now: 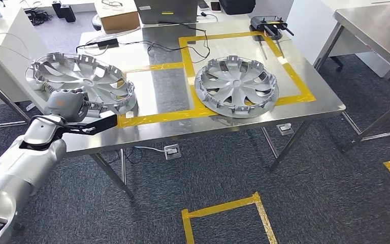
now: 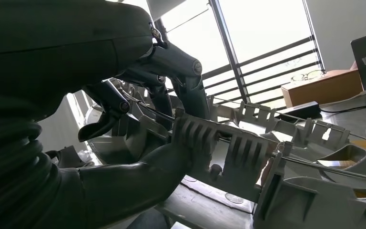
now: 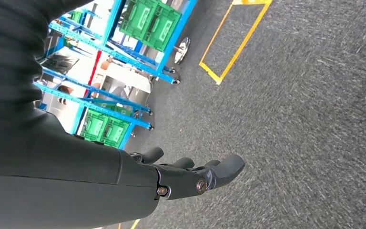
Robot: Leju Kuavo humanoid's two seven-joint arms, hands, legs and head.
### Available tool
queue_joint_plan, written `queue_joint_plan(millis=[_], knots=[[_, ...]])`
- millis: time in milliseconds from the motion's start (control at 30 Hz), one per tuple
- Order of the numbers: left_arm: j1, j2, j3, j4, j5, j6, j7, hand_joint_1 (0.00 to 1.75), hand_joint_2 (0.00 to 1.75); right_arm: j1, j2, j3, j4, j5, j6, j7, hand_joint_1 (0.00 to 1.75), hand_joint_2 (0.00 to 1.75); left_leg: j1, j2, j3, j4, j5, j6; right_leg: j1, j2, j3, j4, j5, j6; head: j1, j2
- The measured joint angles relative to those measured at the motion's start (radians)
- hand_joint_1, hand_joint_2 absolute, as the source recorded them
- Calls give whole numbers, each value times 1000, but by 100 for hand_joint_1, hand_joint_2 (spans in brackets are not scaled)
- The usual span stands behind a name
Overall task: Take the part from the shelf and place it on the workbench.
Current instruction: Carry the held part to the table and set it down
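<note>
Head view, part: silver wheel cover (image 1: pixel 78 81) sits at the bench's left end, overhanging the edge, its near rim in the left hand's grip.
Left hand: (image 1: pixel 67 104) grey and orange, it reaches in from the lower left and clamps the rim.
Left wrist view, fingers: dark fingers (image 2: pixel 171 67) hook over the ribbed rim (image 2: pixel 228 148), thumb (image 2: pixel 138 176) presses from the other side. That's a firm pinch on the cover!
Second cover: (image 1: pixel 236 85) lies flat across the yellow tape square (image 1: pixel 244 36), well apart from the first.
Bench: steel top (image 1: pixel 315 107), with cables, a cardboard box (image 1: pixel 117 14) and a laptop (image 1: pixel 166 10) along the far edge.
Right wrist view, right hand: (image 3: pixel 190 174) hangs over grey carpet, fingers loosely spread and slightly curled, holding nothing.
Background: blue racks with green crates (image 3: pixel 152 21).
</note>
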State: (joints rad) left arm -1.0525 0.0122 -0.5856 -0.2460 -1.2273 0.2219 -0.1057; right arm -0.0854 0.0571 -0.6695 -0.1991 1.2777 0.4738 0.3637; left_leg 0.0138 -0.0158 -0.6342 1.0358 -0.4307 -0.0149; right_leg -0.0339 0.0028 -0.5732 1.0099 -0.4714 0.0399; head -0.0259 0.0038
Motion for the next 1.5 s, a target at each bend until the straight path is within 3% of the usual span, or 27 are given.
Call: queue_joint_plan(millis=[133, 333, 1000, 1133, 1300, 1500], knots=[[9, -3, 0, 0, 5, 10, 9, 0, 175, 0, 0, 0, 0, 5, 0, -3, 0, 0, 0, 0, 0, 0, 0, 0, 0, 1, 0, 0, 0, 0, 0, 0], [13, 0, 2, 0, 17, 49, 24, 0, 175, 0, -2, 0, 0, 12, 0, -1, 0, 0, 0, 0, 0, 0, 0, 0, 0, 0, 1, 0, 0, 0, 0, 0], [22, -7, 2, 0, 18, 32, 40, 0, 175, 0, -4, 0, 0, 13, 0, 4, 0, 0, 0, 0, 1, 0, 0, 0, 0, 0, 2, 0, 0, 0, 0, 0], [24, -7, 5, 0, 24, 25, 40, 0, 0, 0, -4, 0, 0, 17, 0, 3, 0, 0, 0, 0, 1, 0, 0, 0, 0, 0, 2, 0, 0, 0, 0, 0], [25, -8, 21, -1, 42, 20, 29, 0, 0, 0, -4, 0, 0, 24, 0, 3, 0, 0, -1, -1, 1, 1, 0, 0, 0, 0, 2, 0, 0, 0, 0, 0], [25, -9, 30, -7, 42, 16, 18, 0, 0, -1, -3, 0, 0, 36, 0, 0, 0, 0, -11, -1, 2, 4, -4, 15, -8, 0, 7, -8, 3, 16, 0, 0]])
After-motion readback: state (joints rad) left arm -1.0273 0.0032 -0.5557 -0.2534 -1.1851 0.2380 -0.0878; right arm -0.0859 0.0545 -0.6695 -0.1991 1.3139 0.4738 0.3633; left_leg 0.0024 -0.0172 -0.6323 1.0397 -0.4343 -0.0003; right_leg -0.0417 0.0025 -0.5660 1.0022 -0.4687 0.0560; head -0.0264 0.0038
